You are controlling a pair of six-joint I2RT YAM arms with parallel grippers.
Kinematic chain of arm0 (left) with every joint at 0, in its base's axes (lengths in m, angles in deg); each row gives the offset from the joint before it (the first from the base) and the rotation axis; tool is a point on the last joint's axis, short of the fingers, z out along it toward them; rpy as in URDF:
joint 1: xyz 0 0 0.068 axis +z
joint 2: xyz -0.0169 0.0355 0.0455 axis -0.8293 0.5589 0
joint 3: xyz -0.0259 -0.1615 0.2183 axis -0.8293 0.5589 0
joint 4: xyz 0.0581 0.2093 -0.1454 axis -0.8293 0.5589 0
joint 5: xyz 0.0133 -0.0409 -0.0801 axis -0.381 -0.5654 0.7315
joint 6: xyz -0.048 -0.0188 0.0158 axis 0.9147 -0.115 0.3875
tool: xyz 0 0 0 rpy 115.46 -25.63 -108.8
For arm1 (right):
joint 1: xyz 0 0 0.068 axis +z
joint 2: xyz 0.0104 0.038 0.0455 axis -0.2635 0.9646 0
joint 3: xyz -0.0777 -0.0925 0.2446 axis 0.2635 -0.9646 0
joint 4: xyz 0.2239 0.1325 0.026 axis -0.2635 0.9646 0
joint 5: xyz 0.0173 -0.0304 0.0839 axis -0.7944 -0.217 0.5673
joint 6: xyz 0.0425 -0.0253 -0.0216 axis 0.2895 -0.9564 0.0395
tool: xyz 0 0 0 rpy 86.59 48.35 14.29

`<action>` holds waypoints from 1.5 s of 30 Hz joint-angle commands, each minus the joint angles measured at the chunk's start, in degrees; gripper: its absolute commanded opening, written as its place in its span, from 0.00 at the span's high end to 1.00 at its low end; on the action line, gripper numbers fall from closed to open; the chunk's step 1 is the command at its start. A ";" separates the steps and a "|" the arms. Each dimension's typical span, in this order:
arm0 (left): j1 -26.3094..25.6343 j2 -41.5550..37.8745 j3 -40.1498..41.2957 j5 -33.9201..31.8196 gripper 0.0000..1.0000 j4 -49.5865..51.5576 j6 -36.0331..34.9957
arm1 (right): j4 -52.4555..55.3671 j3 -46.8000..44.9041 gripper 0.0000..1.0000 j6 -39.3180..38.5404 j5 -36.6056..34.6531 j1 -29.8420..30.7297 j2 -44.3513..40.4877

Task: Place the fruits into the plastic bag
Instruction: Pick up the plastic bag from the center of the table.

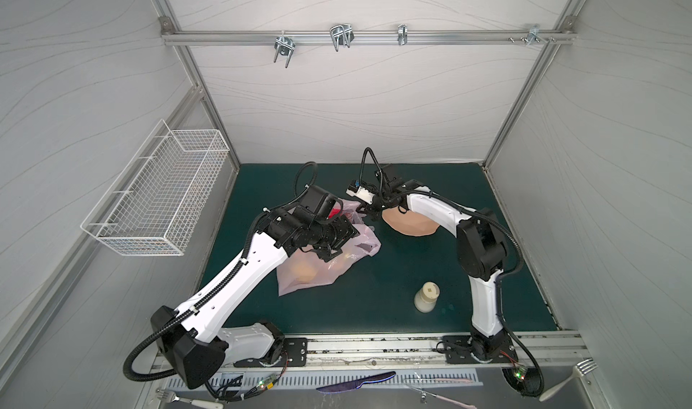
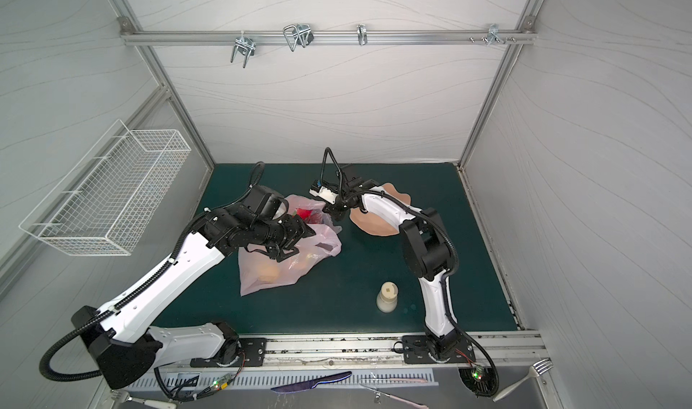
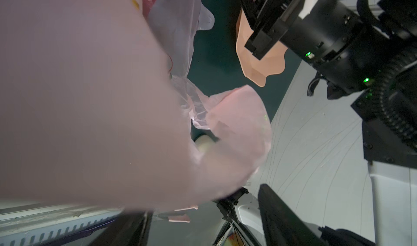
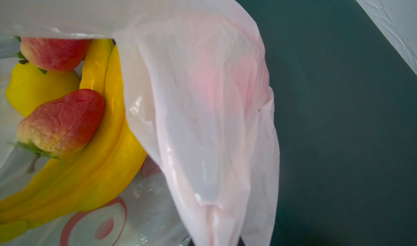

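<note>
The pale-pink plastic bag (image 1: 318,276) (image 2: 262,276) lies left of centre on the green mat. Its mouth is lifted toward my right gripper (image 1: 365,213) (image 4: 216,242), which is shut on a fold of the bag's film (image 4: 214,143). In the right wrist view the fruits lie inside the bag: a yellow banana bunch (image 4: 97,166), two strawberries (image 4: 63,121) and a yellow fruit (image 4: 33,87). My left gripper (image 1: 329,255) (image 3: 203,213) hangs open just above the bag's middle, with film (image 3: 90,98) filling most of its view. Something red (image 2: 305,215) shows at the bag's mouth.
The peach plate (image 1: 412,227) (image 3: 259,60) sits right of the bag, partly under my right arm. A cream bottle (image 1: 427,296) (image 2: 387,296) stands front right. A white wire basket (image 1: 157,197) hangs on the left wall. A knife (image 1: 355,381) and fork (image 1: 573,381) lie beyond the front rail.
</note>
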 commanded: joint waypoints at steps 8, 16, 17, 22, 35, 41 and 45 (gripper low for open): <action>-0.23 4.61 -6.88 -7.16 0.24 1.68 1.59 | 2.32 0.00 1.00 -2.23 -0.53 0.72 -3.75; -0.26 8.15 -7.03 -4.83 0.29 3.43 -1.34 | 2.63 -0.47 1.00 -2.00 0.01 0.79 -4.46; -0.26 8.37 -6.77 -4.64 0.33 3.39 -1.87 | 2.73 -0.47 1.00 -1.96 0.12 0.96 -4.44; -0.18 9.17 -7.19 -4.19 0.61 4.46 -6.36 | 3.30 -1.10 1.00 -2.05 0.28 1.60 -5.70; 1.77 3.42 -6.67 -3.93 1.00 1.66 -15.14 | 3.50 -6.08 1.00 0.87 -1.00 1.48 -15.98; 3.63 1.03 -10.35 -2.66 1.00 -1.50 -17.56 | 6.59 -3.86 1.00 5.68 -1.22 -1.02 -20.82; 5.90 -0.73 -11.72 -0.95 1.00 -3.66 -19.32 | 7.60 -1.66 1.00 10.25 -0.51 -3.55 -24.15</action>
